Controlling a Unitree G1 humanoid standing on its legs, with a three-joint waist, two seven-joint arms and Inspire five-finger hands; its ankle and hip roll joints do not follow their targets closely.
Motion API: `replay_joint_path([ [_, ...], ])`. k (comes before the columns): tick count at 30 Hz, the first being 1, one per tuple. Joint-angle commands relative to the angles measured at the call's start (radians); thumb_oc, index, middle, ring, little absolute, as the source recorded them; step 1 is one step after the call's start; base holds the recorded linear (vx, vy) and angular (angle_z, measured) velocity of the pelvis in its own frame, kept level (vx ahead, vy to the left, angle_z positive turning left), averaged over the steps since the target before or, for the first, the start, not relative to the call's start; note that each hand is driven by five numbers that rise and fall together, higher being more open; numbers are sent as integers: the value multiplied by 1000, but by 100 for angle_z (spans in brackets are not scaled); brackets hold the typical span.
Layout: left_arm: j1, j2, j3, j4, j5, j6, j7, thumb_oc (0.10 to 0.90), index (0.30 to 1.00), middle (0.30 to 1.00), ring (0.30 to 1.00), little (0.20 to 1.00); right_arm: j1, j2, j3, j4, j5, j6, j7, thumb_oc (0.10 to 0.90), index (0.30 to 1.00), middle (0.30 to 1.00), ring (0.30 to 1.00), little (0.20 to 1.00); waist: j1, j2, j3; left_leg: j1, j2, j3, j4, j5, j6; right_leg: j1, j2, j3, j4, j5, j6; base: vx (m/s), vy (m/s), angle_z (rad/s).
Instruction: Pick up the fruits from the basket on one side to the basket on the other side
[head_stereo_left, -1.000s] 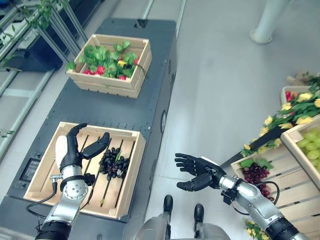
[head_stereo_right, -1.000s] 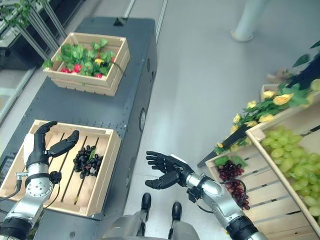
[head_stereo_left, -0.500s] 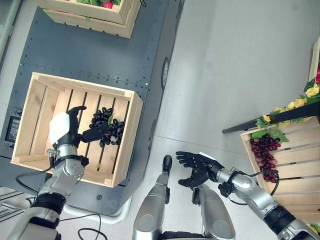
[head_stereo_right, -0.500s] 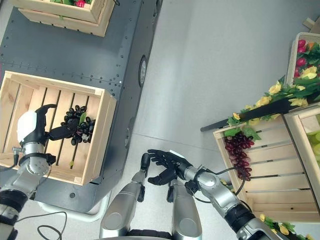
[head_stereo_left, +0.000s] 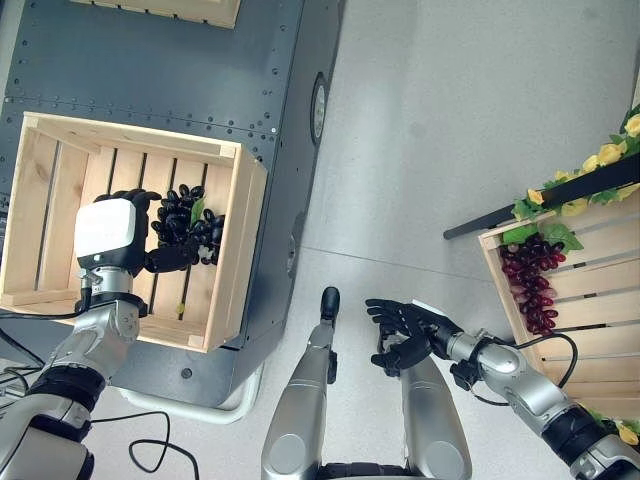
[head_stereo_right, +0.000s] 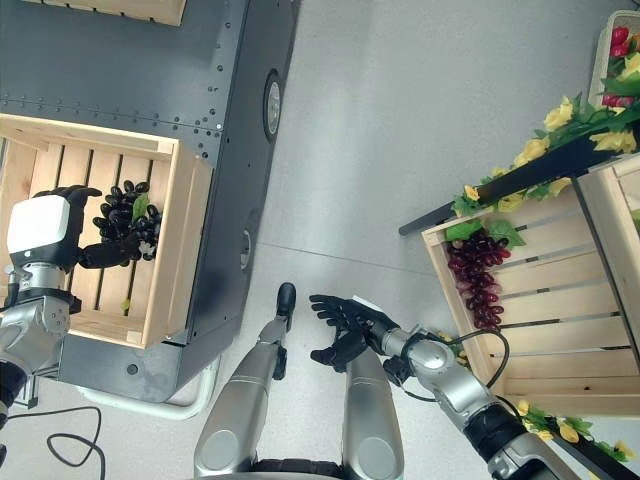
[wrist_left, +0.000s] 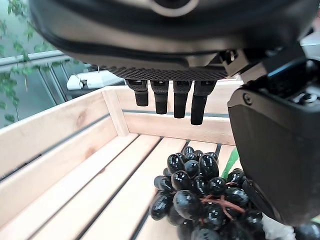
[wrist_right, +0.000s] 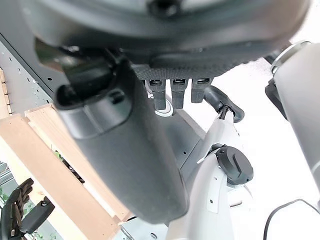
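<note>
Grapes (head_stereo_left: 186, 224) lie just beside open left hand (head_stereo_left: 112, 240) in crate (head_stereo_left: 50, 180).

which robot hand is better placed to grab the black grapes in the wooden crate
Left. The left robot hand is over the crate, fingers open beside the black grapes; the right robot hand hangs open above the floor, away from it.

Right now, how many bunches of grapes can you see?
2. A black bunch lies in the left crate by the left hand; a red bunch lies in the right crate. More may be hidden.
</note>
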Motion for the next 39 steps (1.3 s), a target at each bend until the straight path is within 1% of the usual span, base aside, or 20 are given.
replay_joint_path([
  [1, -23, 94, 72, -6, 97, 78, 102, 800, 900, 900, 900, 900, 63, 10, -4, -131, 10, -63, -5, 800, 900, 900, 900, 900, -5, -10, -11, -31, -44, 58, 150, -151, -1, 58, 50, -4, -61, 3, 4, 0, 0, 0],
  [3, -20, 116, 67, 15, 146, 74, 93, 800, 900, 900, 900, 900, 68, 10, -5, -132, -4, -64, -4, 800, 900, 900, 900, 900, -5, -9, -11, -37, -42, 63, 151, -152, 0, 55, 50, -6, -64, 4, 3, 0, 0, 0],
  [6, -9, 126, 58, 9, 181, 102, 102, 800, 900, 900, 900, 900, 62, 1, -7, -126, -1, -64, 4, 800, 900, 900, 900, 900, -4, -3, -11, -39, -43, 64, 150, -149, -3, 57, 48, -8, -65, 3, 4, 8, 14, 0],
  [7, -2, 149, 45, 15, 255, 103, 99, 800, 900, 900, 900, 900, 66, -4, -7, -130, 7, -60, 16, 800, 900, 900, 900, 900, -5, -1, -11, -35, -44, 66, 151, -152, -6, 66, 47, -5, -69, 0, 4, 18, 39, 1],
  [10, 2, 163, 39, 9, 322, 107, 104, 800, 900, 900, 900, 900, 62, -8, -10, -129, 0, -62, 25, 800, 900, 900, 900, 900, -5, 2, -11, -40, -42, 71, 151, -148, -7, 64, 47, -5, -69, 1, 2, 5, 12, 1],
  [11, 3, 176, 27, -4, 339, 109, 110, 800, 900, 900, 900, 900, 59, -12, -5, -132, 4, -59, 21, 800, 900, 900, 900, 900, -4, 3, -11, -40, -41, 74, 154, -150, -6, 65, 46, -7, -69, 0, 3, 0, 0, 0],
  [13, -16, 204, -3, 0, 364, 91, 104, 800, 900, 900, 900, 900, 56, -18, 2, -135, 7, -57, 16, 800, 900, 900, 900, 900, -5, 4, -11, -41, -41, 77, 161, -156, -5, 68, 46, -10, -64, -6, 0, 9, 17, 4],
  [16, -12, 218, -9, -6, 399, 87, 84, 800, 900, 900, 900, 900, 58, -21, 4, -136, 15, -56, 22, 800, 900, 900, 900, 900, -5, 6, -11, -37, -42, 80, 166, -159, -6, 77, 46, -13, -67, -7, 1, 0, 0, 0],
  [17, -20, 229, -26, -1, 408, 76, 75, 800, 900, 900, 900, 900, 59, -20, 3, -137, 14, -56, 25, 800, 900, 900, 900, 900, -8, 7, -11, -37, -42, 82, 170, -161, -7, 81, 46, -12, -69, -7, 1, 0, 0, 0],
  [20, -14, 237, -32, -20, 442, 83, 71, 800, 900, 900, 900, 900, 57, -25, -1, -138, 30, -54, 34, 800, 900, 900, 900, 900, -8, 9, -11, -30, -42, 84, 171, -163, -6, 88, 45, -13, -67, -8, 1, 35, 15, -1],
  [22, -28, 248, -45, -15, 435, 88, 89, 800, 900, 900, 900, 900, 57, -25, 1, -137, 30, -53, 27, 800, 900, 900, 900, 900, -11, 8, -11, -33, -43, 88, 182, -168, -4, 86, 45, -12, -61, -10, 1, 0, 0, 0],
  [24, -54, 252, -62, -7, 440, 67, 87, 800, 900, 900, 900, 900, 60, -22, 4, -134, 28, -56, 18, 800, 900, 900, 900, 900, -13, 7, -11, -36, -43, 91, 191, -173, -3, 83, 43, -12, -53, -12, 1, 20, 3, 0],
  [25, -73, 253, -78, -10, 470, 38, 66, 800, 900, 900, 900, 900, 65, -18, 4, -129, 27, -60, 18, 800, 900, 900, 900, 900, -16, 5, -11, -36, -43, 94, 200, -177, -3, 82, 42, -12, -46, -13, 2, 34, 3, 1],
  [27, -82, 253, -91, -20, 480, 41, 53, 800, 900, 900, 900, 900, 66, -16, 2, -131, 21, -57, 11, 800, 900, 900, 900, 900, -19, 4, -11, -38, -44, 96, 207, -180, -2, 79, 42, -10, -41, -12, 3, 19, 2, 0],
  [30, -110, 253, -122, -18, 477, 25, 31, 800, 900, 900, 900, 900, 68, -21, 0, -133, 26, -56, 7, 800, 900, 900, 900, 900, -26, 2, -11, -41, -43, 102, 218, -185, -2, 79, 40, -7, -39, -12, 3, 31, 33, -3],
  [32, -124, 252, -143, -28, 481, -10, -22, 800, 900, 900, 900, 900, 70, -25, -9, -134, 29, -53, 8, 800, 900, 900, 900, 900, -31, 0, -11, -46, -40, 107, 225, -190, 3, 69, 39, -5, -30, -13, 3, 17, 48, -1],
  [33, -126, 248, -148, -29, 489, -17, -26, 800, 900, 900, 900, 900, 69, -26, -10, -134, 30, -52, 9, 800, 900, 900, 900, 900, -32, 0, -11, -49, -40, 110, 225, -188, 1, 65, 39, -4, -29, -11, 5, 17, 42, -4],
  [35, -138, 237, -177, -41, 503, -14, -51, 800, 900, 900, 900, 900, 69, -31, -12, -139, 35, -49, 13, 800, 900, 900, 900, 900, -37, -2, -11, -62, -38, 111, 222, -177, -6, 62, 42, -1, -36, -3, 7, 10, 13, -2],
  [38, -146, 237, -193, -52, 503, -9, -71, 800, 900, 900, 900, 900, 64, -35, -13, -145, 38, -46, 17, 800, 900, 900, 900, 900, -37, -5, -11, -63, -35, 114, 211, -173, 2, 51, 42, -2, -34, -3, 7, 0, 0, 0],
  [39, -172, 231, -215, -37, 489, -4, -77, 800, 900, 900, 900, 900, 56, -39, -6, -149, 41, -46, 4, 800, 900, 900, 900, 900, -41, -9, -11, -81, -34, 119, 224, -175, -1, 38, 42, -1, -29, -3, 8, 0, 0, 0],
])
